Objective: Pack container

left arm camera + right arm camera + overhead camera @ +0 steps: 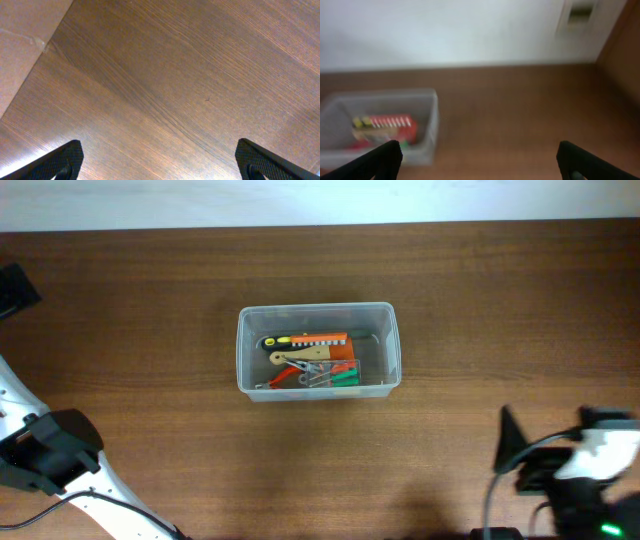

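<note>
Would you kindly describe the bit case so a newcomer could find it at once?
On the wooden table, find the clear container at its centre. Along its far wall lies the bit case, a long orange strip with a yellow end, unlike the green item beside it.
</note>
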You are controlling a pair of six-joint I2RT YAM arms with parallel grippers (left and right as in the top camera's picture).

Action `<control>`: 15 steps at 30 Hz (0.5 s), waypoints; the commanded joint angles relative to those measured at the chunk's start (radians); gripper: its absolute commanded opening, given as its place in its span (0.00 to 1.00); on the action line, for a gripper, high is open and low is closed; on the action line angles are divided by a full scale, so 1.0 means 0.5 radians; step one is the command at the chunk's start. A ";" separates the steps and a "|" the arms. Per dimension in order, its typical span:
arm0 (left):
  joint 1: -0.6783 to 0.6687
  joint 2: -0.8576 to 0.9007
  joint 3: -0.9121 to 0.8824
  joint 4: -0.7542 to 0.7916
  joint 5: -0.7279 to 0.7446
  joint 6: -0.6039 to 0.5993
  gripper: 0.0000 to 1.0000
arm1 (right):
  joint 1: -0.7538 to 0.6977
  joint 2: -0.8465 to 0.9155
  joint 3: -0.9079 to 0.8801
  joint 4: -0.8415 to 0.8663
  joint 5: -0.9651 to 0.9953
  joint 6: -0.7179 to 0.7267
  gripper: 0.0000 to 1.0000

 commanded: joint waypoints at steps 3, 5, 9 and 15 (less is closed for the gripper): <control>0.009 -0.011 0.007 -0.002 0.014 -0.026 0.99 | -0.059 -0.363 -0.684 0.172 -0.039 0.018 0.99; 0.009 -0.011 0.007 -0.002 0.015 -0.026 0.99 | -0.059 -0.434 -0.872 0.270 -0.040 0.018 0.99; 0.009 -0.011 0.007 -0.002 0.014 -0.026 0.99 | -0.059 -0.542 -1.138 0.391 -0.041 0.018 0.99; 0.009 -0.011 0.007 -0.002 0.014 -0.026 0.99 | -0.059 -0.620 -1.355 0.449 -0.040 0.018 0.99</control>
